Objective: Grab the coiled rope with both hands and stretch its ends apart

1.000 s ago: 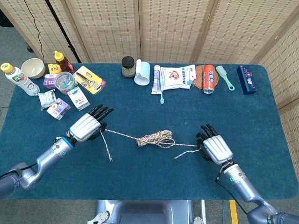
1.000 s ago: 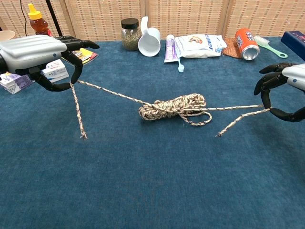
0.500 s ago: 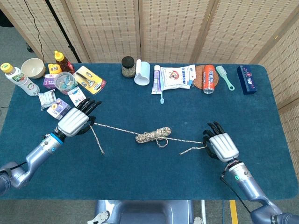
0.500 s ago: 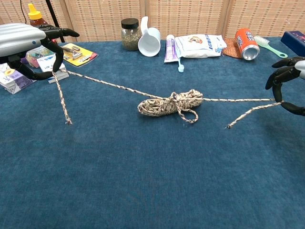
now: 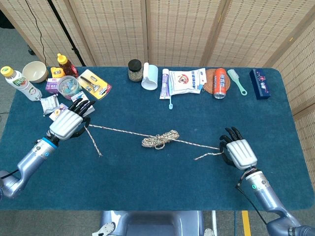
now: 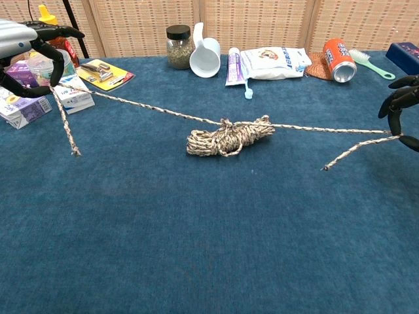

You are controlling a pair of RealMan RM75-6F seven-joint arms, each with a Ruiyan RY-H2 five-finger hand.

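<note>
A speckled rope runs across the blue table, with a small coiled bundle [image 5: 158,139] [image 6: 228,137] left at its middle. My left hand [image 5: 66,123] [image 6: 26,49] pinches the rope near its left end, and a short tail [image 5: 93,144] [image 6: 65,127] hangs from it to the cloth. My right hand [image 5: 240,153] [image 6: 402,108] pinches the rope near the right end, with a loose tail [image 5: 206,156] [image 6: 353,152] trailing toward the middle. Both strands run nearly straight from the bundle to the hands.
Small boxes and packets [image 5: 61,114], a bowl [image 5: 34,72] and bottles [image 5: 18,83] crowd the left rear beside my left hand. Along the back edge stand a jar [image 5: 134,70], white scoop [image 5: 150,77], toothpaste [image 5: 166,84], packet [image 5: 187,81], orange can [image 5: 220,82], brush [image 5: 237,81] and a blue box [image 5: 260,84].
Both hands have moved outward, the left further left and back, the right further right. The rope has pulled straighter and the coiled bundle has shrunk and tightened.
</note>
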